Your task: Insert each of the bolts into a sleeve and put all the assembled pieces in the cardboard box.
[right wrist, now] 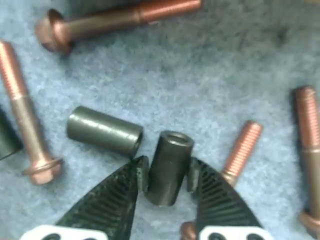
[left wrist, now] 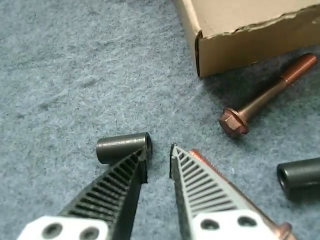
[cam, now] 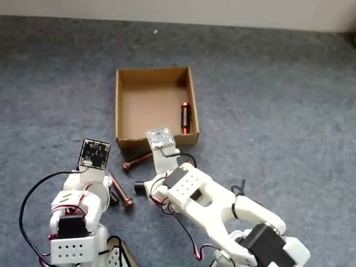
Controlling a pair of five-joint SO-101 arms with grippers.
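Note:
My right gripper (right wrist: 167, 176) is closing on a dark sleeve (right wrist: 167, 165) that stands tilted on the carpet. A second sleeve (right wrist: 105, 131) lies just beside it, with several copper bolts such as one bolt (right wrist: 241, 151) around them. My left gripper (left wrist: 158, 155) is open with nothing between its fingers. One sleeve (left wrist: 122, 146) lies against the outside of one finger, and a bolt (left wrist: 207, 164) runs under the other. Another bolt (left wrist: 262, 99) lies near the corner of the cardboard box (left wrist: 250, 40). The box (cam: 123, 108) holds one assembled piece (cam: 184, 118) along its right wall.
Both arms stand close together in front of the box, the left arm (cam: 72, 222) and the right arm (cam: 222, 211). Two bolts (cam: 137, 161) (cam: 120, 192) lie between them. A further sleeve (left wrist: 300, 177) rests near the left gripper. Grey carpet spreads around the box.

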